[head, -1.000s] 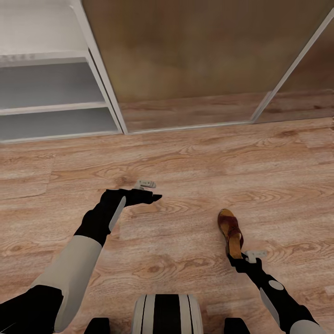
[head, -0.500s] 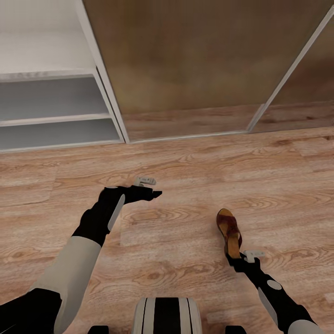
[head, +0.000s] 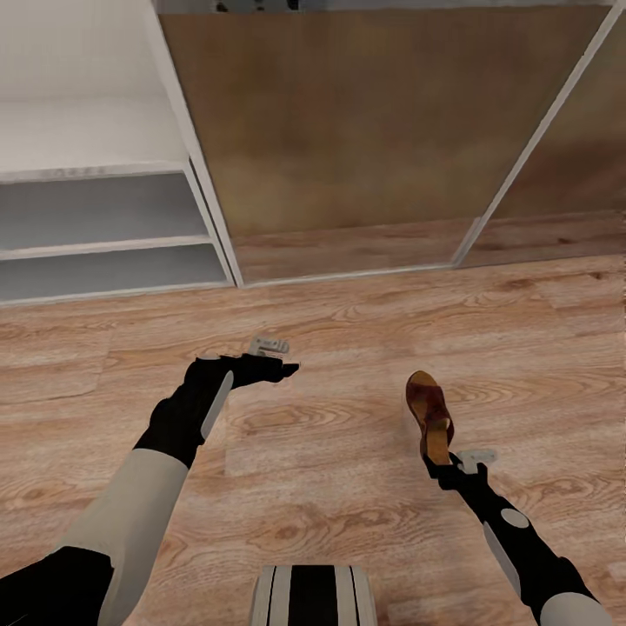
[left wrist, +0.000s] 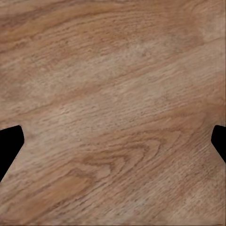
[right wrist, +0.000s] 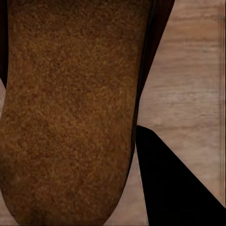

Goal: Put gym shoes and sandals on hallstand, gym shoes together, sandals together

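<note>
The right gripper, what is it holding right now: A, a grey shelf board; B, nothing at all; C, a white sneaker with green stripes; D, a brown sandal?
D: the right gripper is closed on the heel end of the brown sandal, whose tan footbed sits right before the right wrist camera.

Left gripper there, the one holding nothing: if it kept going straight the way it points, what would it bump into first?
Probably the corridor floor. The left gripper has its fingers spread, with bare wood planks ahead between them. How far off, I cannot tell.
</note>
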Tool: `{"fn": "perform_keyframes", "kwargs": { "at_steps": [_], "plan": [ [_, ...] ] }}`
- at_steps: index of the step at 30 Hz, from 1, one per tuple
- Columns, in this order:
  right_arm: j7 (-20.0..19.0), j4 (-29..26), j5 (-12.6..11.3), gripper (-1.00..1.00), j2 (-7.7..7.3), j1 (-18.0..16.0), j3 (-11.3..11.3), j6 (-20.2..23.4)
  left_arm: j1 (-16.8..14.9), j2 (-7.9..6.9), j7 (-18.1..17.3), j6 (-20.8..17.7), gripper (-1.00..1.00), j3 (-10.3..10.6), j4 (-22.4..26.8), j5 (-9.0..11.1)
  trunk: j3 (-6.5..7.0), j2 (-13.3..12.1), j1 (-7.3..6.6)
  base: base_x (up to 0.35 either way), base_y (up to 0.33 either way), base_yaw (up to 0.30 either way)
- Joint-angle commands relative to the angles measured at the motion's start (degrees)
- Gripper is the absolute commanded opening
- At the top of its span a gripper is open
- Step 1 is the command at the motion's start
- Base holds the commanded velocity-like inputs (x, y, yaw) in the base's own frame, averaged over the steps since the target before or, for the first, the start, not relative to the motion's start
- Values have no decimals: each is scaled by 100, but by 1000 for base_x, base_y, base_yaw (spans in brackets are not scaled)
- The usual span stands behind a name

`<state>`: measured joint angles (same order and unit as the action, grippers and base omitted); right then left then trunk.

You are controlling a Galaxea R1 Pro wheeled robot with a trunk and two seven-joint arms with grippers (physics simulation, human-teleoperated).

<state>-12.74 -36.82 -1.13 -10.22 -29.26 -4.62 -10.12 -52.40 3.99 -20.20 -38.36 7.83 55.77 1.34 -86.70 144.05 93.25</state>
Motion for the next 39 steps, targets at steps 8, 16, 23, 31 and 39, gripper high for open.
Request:
{"fn": "perform_keyframes", "kwargs": {
  "at_steps": [8, 16, 23, 31, 39],
  "plan": [
    [-62, 57, -21, -100, -99, 181, -30, -23, 1032, -66, 1112, 828, 100, -4, -113, 9, 246, -10, -21, 0, 0, -70],
    [-59, 121, -32, -100, -219, 866, -33, -62, 2486, -188, 2090, 2175, 100, -67, -119, -38, 494, -20, -42, 0, 0, -66],
    [-77, 108, -37, -100, -234, 1281, -669, -538, 3177, -204, 2823, 2672, 100, -248, -131, -1, 711, -30, -60, 0, 0, -66],
    [-225, 156, -22, -100, -208, 1706, -1331, -883, 3471, -197, 2890, 3408, 100, -730, -702, -10, 959, -41, -80, 0, 0, -64],
    [-252, 342, -26, -100, -184, 1729, -1353, -903, 3481, -171, 2899, 3480, 100, -740, -952, 2, 1208, -51, -101, 0, 0, -14]
  ]
}}
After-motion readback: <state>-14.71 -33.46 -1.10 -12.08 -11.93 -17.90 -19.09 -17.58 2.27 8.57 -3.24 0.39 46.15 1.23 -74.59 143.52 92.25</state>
